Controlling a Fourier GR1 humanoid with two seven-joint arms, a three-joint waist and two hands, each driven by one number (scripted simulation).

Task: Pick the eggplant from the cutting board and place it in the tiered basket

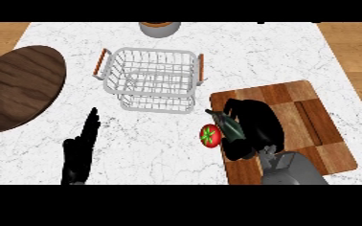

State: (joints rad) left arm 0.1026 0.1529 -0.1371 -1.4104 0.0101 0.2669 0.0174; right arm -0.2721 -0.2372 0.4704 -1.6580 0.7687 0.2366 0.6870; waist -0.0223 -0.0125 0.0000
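A white marbled bench (283,52) fills the view, with strips of wooden floor showing at its far corners. Near its middle stands the wire tiered basket (151,79), with brown handles on its left and right ends; nothing lies in it. Behind it, at the far edge, sits part of a round grey pot (160,28), and a dark round wooden board (27,86) lies at the left. At the right lies the wooden cutting board (322,129). Over its left part the right hand (258,127) has its fingers curled round the dark eggplant (228,124), whose end pokes out toward the basket. A red tomato (210,135) lies just beside it on the bench. The left hand (79,153) rests at the lower left, fingers straight.
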